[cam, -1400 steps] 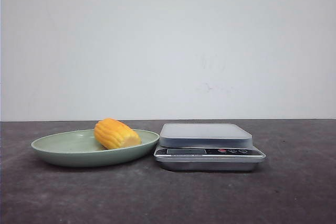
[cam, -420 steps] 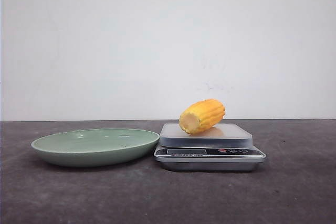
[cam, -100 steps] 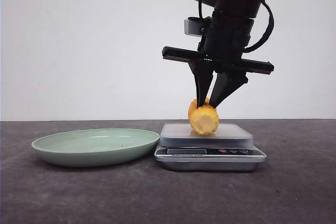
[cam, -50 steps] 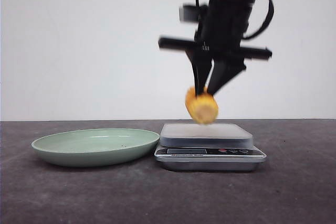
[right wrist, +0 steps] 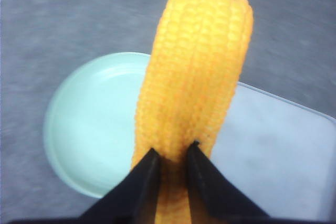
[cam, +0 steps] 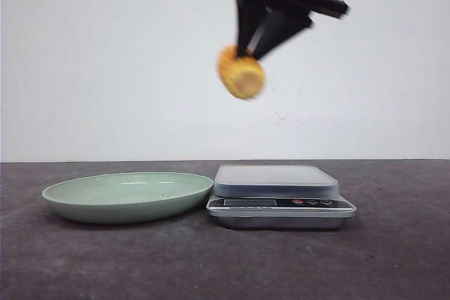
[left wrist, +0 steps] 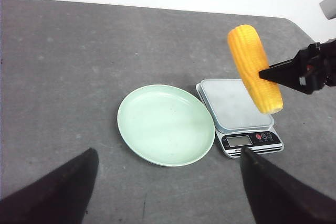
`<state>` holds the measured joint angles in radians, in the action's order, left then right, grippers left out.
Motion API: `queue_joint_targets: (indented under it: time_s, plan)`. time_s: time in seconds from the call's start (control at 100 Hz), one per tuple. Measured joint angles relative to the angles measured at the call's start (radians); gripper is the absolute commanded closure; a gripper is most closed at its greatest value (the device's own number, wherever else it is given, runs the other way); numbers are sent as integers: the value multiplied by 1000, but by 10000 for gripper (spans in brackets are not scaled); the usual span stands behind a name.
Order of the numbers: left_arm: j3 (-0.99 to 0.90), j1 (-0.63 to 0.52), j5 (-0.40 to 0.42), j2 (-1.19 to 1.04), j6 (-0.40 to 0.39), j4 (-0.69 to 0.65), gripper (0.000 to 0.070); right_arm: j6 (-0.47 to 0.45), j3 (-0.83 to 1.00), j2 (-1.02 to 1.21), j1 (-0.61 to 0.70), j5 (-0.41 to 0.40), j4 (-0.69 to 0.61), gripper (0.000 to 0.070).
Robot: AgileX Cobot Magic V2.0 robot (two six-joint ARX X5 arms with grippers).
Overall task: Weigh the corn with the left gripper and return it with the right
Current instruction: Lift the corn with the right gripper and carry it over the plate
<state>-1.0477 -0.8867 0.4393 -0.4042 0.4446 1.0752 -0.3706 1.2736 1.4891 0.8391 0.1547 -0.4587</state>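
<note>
The right tool (cam: 247, 48) is pinching the corn (cam: 241, 81) near its middle, its two dark fingers (right wrist: 140, 182) pressed against the kernels on either side, with much of the cob sticking out beyond the tips. In the front view the corn hangs high in the air, well above the scale (cam: 280, 195) and a little toward the plate (cam: 126, 196) side of it. The front view is blurred around the arm, so the exact tilt of the cob there is hard to read; the left wrist view shows it held roughly lengthwise and slanted, the tool gripping it from the side.

The left tool (left wrist: 168, 192) sits high and back from the work. Only its two dark fingertips show at the lower corners of its own view, set wide apart with nothing between them.

The green plate is bare and lies just beside the scale on the dark tabletop (cam: 225, 265).

The grip looks like the weak point. The fingers hold only a short stretch of a rounded, ribbed surface, and the free ends give the cob leverage to pivot or slide out if the arm swings hard. A drop from this height could bounce it off the plate's shallow rim or land it back on the scale. Releasing too high or off-centre carries the same risk.
</note>
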Motion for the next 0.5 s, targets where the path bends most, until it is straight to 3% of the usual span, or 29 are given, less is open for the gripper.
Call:
queue_joint_targets:
  time_s: [0.19, 0.5]
  plan:
    - [0, 0, 0, 0, 0, -22, 179, 1, 101, 15, 59, -5, 85, 700]
    - [0, 0, 1, 0, 1, -59, 179, -22, 265, 219, 42, -34, 81, 700]
